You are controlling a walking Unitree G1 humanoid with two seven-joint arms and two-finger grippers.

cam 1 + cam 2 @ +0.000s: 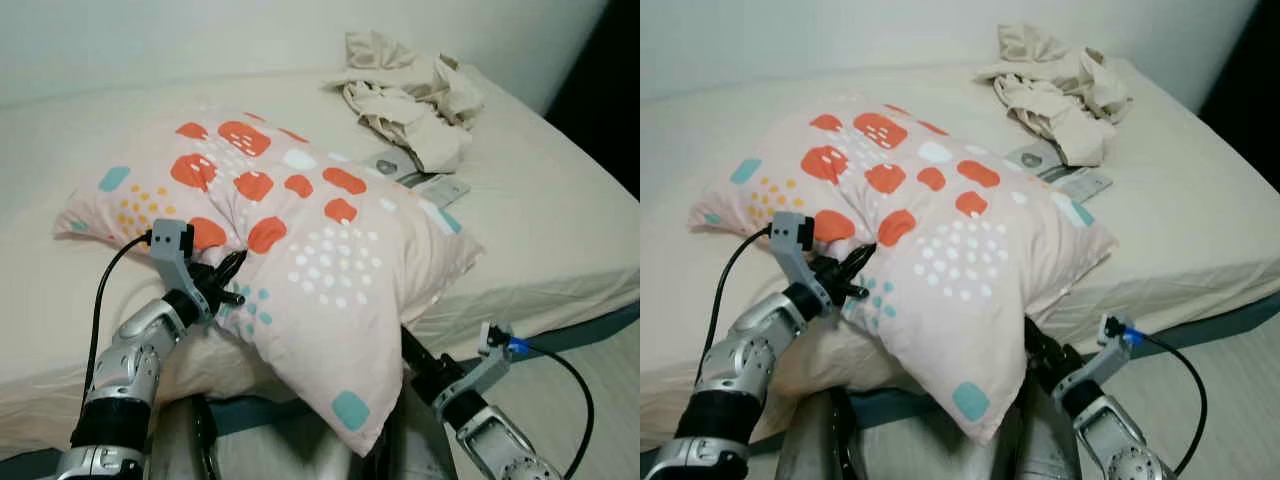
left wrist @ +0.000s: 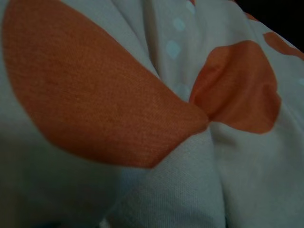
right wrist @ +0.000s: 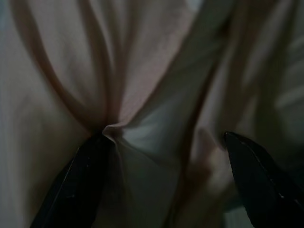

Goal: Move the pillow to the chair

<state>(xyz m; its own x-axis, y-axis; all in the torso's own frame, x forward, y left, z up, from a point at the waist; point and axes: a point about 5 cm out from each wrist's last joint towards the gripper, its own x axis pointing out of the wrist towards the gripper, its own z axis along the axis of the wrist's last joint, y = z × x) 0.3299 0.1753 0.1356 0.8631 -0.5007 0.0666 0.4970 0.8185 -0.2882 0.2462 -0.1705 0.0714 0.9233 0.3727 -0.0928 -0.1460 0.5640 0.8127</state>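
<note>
Both your grippers meet the pillow (image 1: 300, 250) at the bed's (image 1: 560, 230) front edge. Left gripper (image 1: 228, 285) pinches its fabric; right gripper (image 3: 161, 185) stands open, one finger (image 3: 78, 185) touching a fold.

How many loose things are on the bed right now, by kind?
Pillow: 1
Crumpled cloth pile: 1
Flat packets beside the pillow: 2, as far as I can tell
Total: 4
</note>
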